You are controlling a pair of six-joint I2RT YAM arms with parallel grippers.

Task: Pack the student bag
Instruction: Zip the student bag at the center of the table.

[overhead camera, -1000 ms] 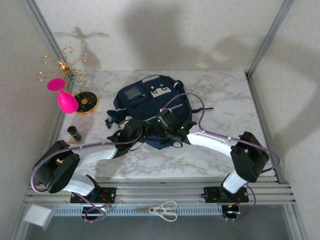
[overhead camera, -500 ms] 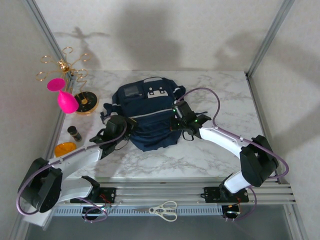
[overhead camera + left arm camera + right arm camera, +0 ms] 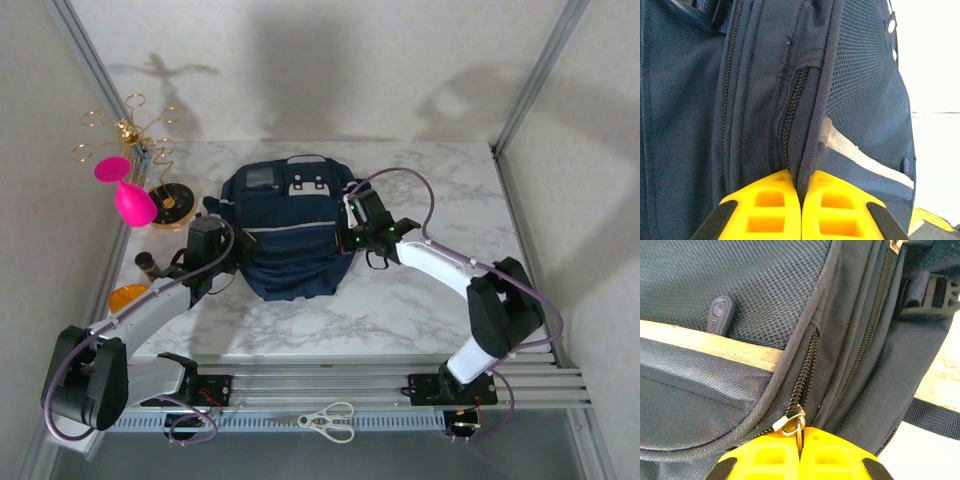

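So, the student bag [image 3: 290,240] is lying flat in the middle of the marble worktop [image 3: 440,190], navy with a pale stripe across the front pocket and a few white and grey patches at the end furthest from the arms. Both arms reach in, one from each side. The left claw [image 3: 801,192] is pinched tight on the bag's left edge, its yellow fingers [image 3: 765,210] pressed together with a fold of navy fabric squeezed between them, right beside a zip. In the left wrist view the mesh panel and the pale stripe sit just to the right of that fold. The right claw [image 3: 800,440] is clamped down too, on the opposite side of the bag, and what it's got is the little metal zip pull [image 3: 794,426] at the end of a curved zip, with the ring poking up out of the seam between the two yellow pads. A dark strap buckle [image 3: 927,295] shows at the top right of that view. Over on the left of the worktop, well apart from the bag, there's a gold wire stand [image 3: 130,135] with a bright pink glass [image 3: 130,203] by it, a small dark bottle [image 3: 148,263] and something orange [image 3: 128,297] near the edge. A pair of scissors [image 3: 328,420] lies on the rail in front of the arm bases
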